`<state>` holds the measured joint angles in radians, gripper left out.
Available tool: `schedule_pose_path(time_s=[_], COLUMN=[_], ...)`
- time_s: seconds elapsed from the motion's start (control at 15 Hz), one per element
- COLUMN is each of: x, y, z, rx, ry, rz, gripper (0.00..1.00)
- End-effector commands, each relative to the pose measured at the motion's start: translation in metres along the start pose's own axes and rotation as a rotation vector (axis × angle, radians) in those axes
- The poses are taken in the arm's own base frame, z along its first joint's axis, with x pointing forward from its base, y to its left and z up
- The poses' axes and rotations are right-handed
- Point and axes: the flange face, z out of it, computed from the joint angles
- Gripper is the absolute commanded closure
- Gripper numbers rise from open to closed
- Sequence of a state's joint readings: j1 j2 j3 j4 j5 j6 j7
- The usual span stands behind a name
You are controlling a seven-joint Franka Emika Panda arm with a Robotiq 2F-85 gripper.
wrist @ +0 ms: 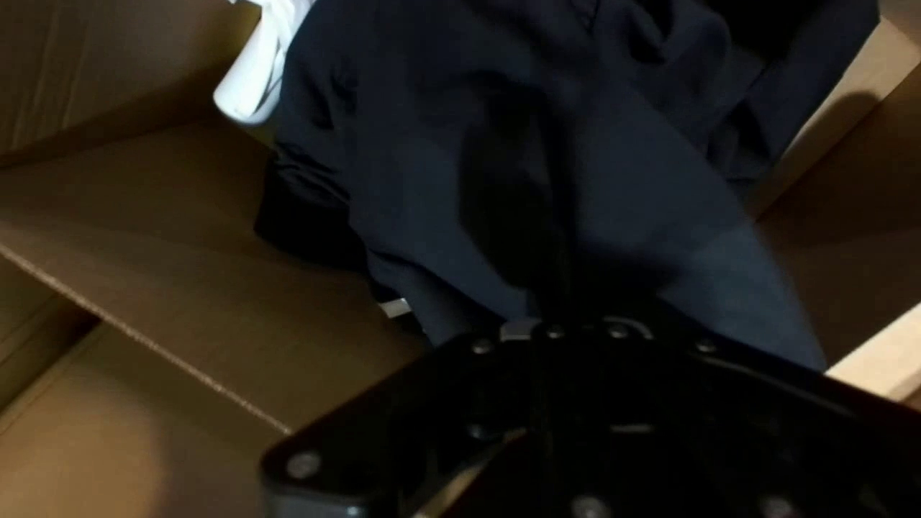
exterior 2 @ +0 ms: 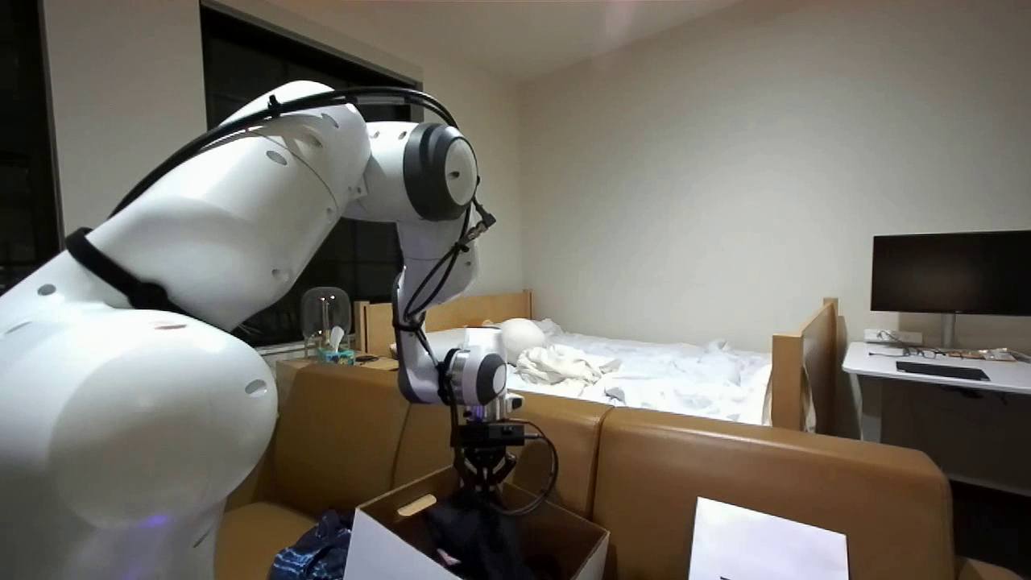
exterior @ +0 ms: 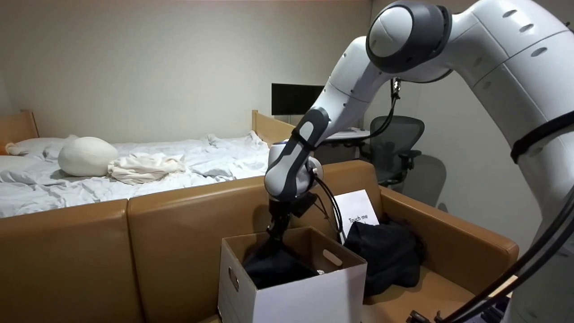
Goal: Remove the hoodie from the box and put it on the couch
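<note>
Nearest in an exterior view, the white Panda arm (exterior: 515,58) spans the picture's right side and bends down over one cardboard box (exterior: 309,298), white outside and brown inside, with two hand holes showing. Within its walls lies one dark navy hoodie (exterior: 276,268), mostly below the rim, its fabric rising to a peak at the end effector (exterior: 275,234), whose fingers are pinched together with cloth held between them. The wrist view also shows one white item (wrist: 248,88) in the box, touching the hoodie, too little of it visible to name. Just beside the box, one black garment (exterior: 385,255) lies heaped on the tan leather couch (exterior: 188,251); one blue patterned garment (exterior 2: 314,552) sits near the box in an exterior view. Behind the black garment, one white paper sheet (exterior: 359,205) leans on the backrest, lettered "Touch me"; the garment covers most of the area under those words. The couch back stands between the box and one bed (exterior: 224,154) with white bedding, which carries one round white cushion (exterior: 87,157) and one crumpled cream cloth (exterior: 145,167). Beyond the couch are also one dark mesh office chair (exterior: 390,139) and one black monitor (exterior 2: 950,274), which stands on a white counter (exterior 2: 1011,377) with one black keyboard (exterior 2: 942,370) lying in front of it.
</note>
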<state>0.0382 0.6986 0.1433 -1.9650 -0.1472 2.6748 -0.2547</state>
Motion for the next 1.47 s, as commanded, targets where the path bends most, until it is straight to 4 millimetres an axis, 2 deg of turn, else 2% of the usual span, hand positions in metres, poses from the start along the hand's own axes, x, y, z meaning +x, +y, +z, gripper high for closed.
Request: schedule_pose_path(time_s=[0.0, 0.07, 0.33, 0.53, 0.73, 1.07, 1.13, 1.2, 1.33, 1.4], x=[0.018, 0.024, 0.044, 0.049, 0.053, 0.063, 0.063, 0.058, 0.059, 0.058], y=[0.011, 0.016, 0.047, 0.069, 0.081, 0.106, 0.110, 0.113, 0.110, 0.111], z=[-0.068, -0.085, -0.180, -0.248, -0.317, -0.446, -0.463, -0.469, -0.459, -0.462], rx=[-0.025, -0.036, -0.137, -0.220, -0.306, -0.524, -0.544, -0.524, -0.496, -0.493], ry=[-0.006, -0.006, -0.015, -0.012, 0.015, 0.113, 0.129, 0.120, 0.119, 0.109], rz=[-0.059, -0.067, -0.071, -0.060, -0.043, 0.026, 0.040, 0.049, 0.032, 0.039], gripper=[0.98, 0.98, 0.99, 0.99, 0.99, 0.98, 0.97, 0.98, 0.97, 0.97])
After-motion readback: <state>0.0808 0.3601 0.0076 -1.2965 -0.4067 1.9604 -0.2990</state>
